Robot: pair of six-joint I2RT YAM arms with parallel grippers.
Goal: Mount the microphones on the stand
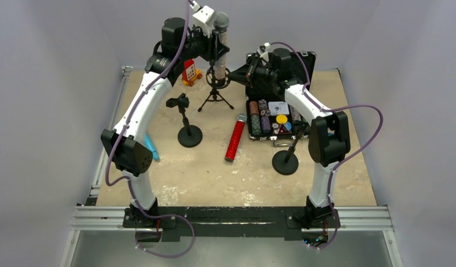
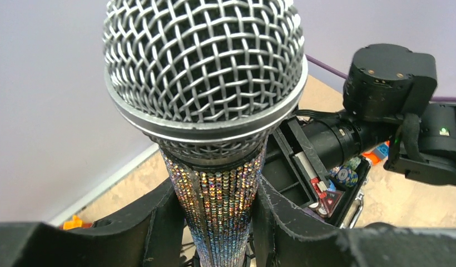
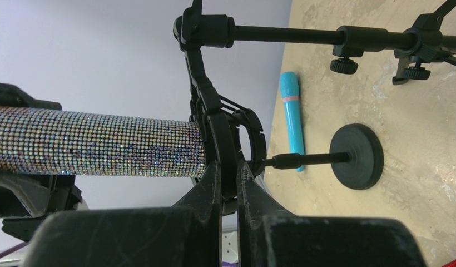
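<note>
The silver-glitter microphone (image 1: 221, 44) stands upright with its grey mesh head up. My left gripper (image 1: 213, 49) is shut on its body just below the head (image 2: 203, 67), with fingers (image 2: 159, 222) on both sides of the body (image 2: 223, 206). Its lower end meets the ring clip (image 1: 218, 78) of the black tripod stand (image 1: 216, 95). My right gripper (image 1: 249, 69) is shut on that clip (image 3: 228, 139). The red-glitter microphone (image 1: 235, 137) lies on the table. The light-blue microphone (image 1: 151, 148) lies at the left, partly hidden by my left arm, and shows fully in the right wrist view (image 3: 291, 117).
Two round-base stands stand on the table, one at centre left (image 1: 188, 127) and one under my right arm (image 1: 285, 158). An open black case of poker chips (image 1: 268, 119) lies right of centre. A red and orange toy (image 1: 189, 72) sits at the back.
</note>
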